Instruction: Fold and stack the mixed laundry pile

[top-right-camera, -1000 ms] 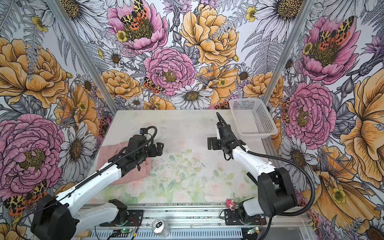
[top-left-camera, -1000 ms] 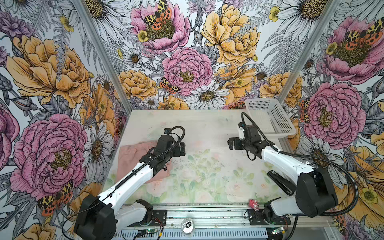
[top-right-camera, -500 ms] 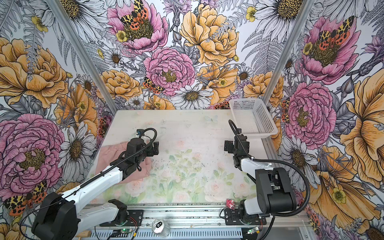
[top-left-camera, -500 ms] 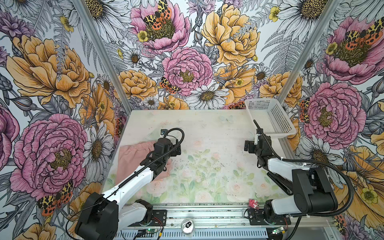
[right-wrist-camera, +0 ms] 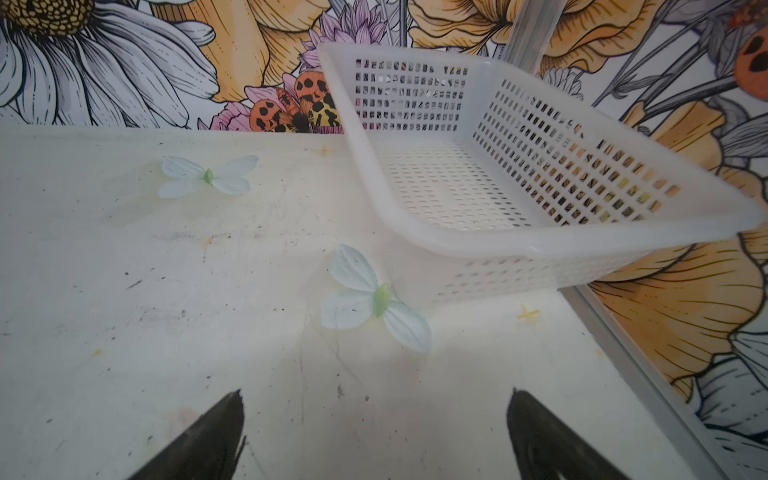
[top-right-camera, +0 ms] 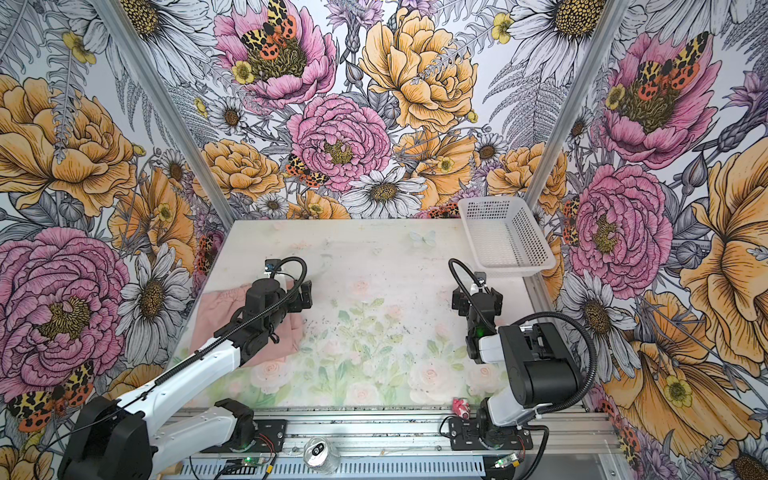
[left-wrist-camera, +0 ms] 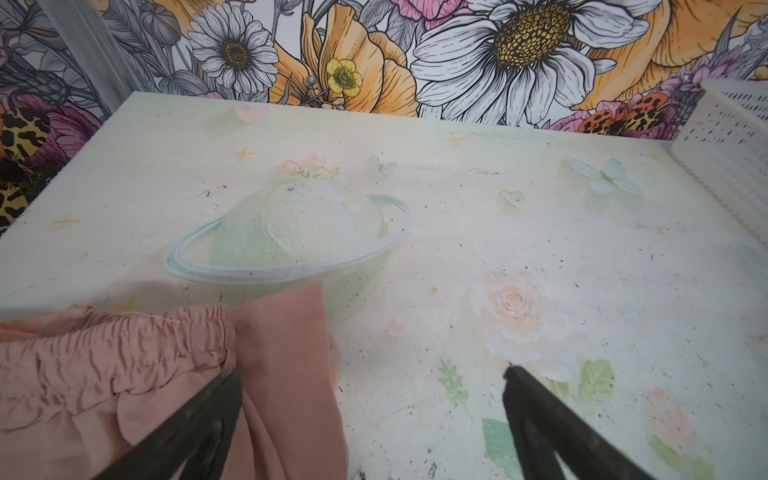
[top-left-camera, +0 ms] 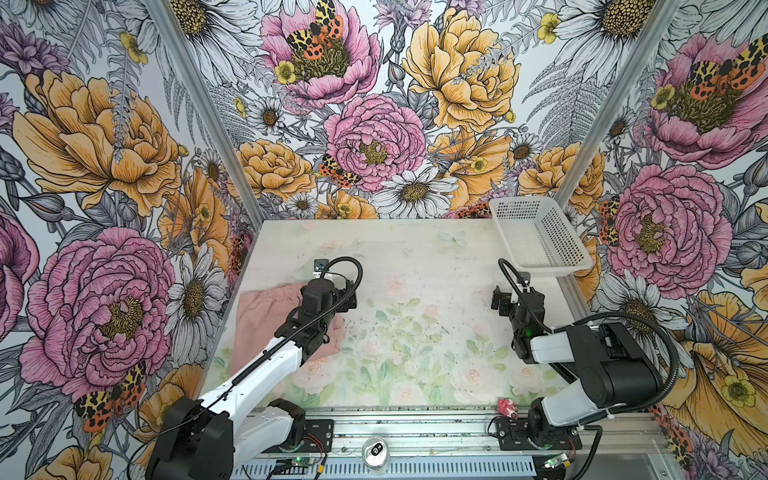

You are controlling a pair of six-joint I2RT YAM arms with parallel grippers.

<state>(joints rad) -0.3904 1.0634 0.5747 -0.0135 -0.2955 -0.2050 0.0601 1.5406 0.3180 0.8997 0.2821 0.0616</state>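
Left wrist view: left end effector (left-wrist-camera: 371,374) wide, empty, over the edge of the dusty-pink garment (left-wrist-camera: 124,374) (which lay at the desk's (top-left-camera: 415,249) left side). Right end effector (right-wrist-camera: 376,395), also wide, had drawn back toward the desk's right side. Likely a release after a fold.
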